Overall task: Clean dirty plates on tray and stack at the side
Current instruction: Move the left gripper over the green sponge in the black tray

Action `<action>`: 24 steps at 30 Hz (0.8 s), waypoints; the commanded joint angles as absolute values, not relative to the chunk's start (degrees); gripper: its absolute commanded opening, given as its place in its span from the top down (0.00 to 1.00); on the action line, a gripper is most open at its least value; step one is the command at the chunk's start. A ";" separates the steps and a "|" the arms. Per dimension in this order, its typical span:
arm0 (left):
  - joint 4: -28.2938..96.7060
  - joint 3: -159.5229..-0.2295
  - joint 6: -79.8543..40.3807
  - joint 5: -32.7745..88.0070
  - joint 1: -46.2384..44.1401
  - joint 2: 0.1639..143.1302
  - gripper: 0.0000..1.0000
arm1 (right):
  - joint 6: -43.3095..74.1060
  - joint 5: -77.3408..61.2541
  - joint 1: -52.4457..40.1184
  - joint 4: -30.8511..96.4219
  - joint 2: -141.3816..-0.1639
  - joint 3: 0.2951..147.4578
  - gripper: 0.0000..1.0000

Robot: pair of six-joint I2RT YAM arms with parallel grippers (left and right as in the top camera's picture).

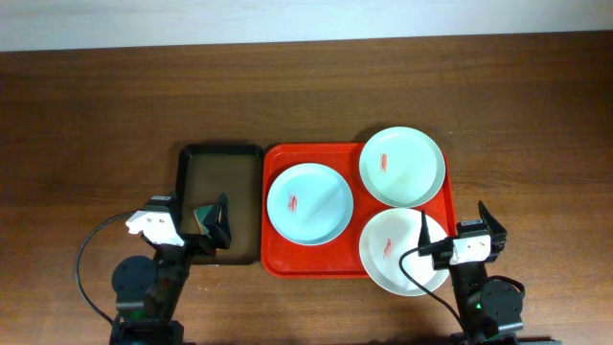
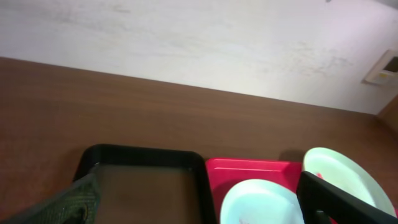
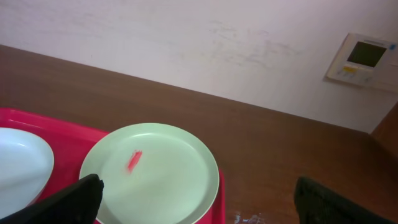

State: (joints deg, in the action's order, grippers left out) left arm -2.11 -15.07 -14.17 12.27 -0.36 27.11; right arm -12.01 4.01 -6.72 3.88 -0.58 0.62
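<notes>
Closest to me, along the table's near edge, my right gripper (image 1: 455,228) hangs released with its fingers spread. One finger is over the white plate (image 1: 383,266), which overlaps the near rim of the red tray (image 1: 278,261). My left gripper (image 1: 211,222) is spread just as wide, with a green sponge (image 1: 202,218) lying against one finger. It sits above the near end of the black tray (image 1: 220,151), which touches the red tray's left side. Farther out, the pale blue plate (image 1: 308,202) lies in the red tray's left half, and the mint plate (image 1: 402,166) fills the tray's far right corner. Each plate carries a red smear.
</notes>
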 commanded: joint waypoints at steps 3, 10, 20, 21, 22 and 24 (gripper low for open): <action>0.58 -21.08 -13.93 21.89 -0.58 27.29 0.01 | -11.77 4.10 -6.35 4.27 -0.36 0.32 0.02; 39.99 -57.60 -4.78 23.35 -0.58 46.59 0.01 | -11.77 4.10 -6.35 4.27 -0.36 0.32 0.02; 56.34 -71.46 -5.76 18.26 -0.58 62.89 0.76 | -11.77 4.10 -6.35 4.27 -0.36 0.32 0.01; 58.76 -71.46 -7.05 13.41 -0.58 64.53 0.79 | -11.77 4.10 -6.35 4.27 -0.36 0.32 0.02; 60.36 -71.46 -7.05 10.90 -0.58 65.95 0.79 | -11.77 4.10 -6.35 4.27 -0.36 0.32 0.02; 63.07 -71.46 -7.03 8.95 -0.58 68.95 0.80 | -11.77 4.10 -6.35 4.27 -0.36 0.32 0.02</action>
State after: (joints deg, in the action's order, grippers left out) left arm 60.75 -70.81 -6.15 15.25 -0.40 65.34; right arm -12.03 3.99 -6.68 3.88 -0.64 0.62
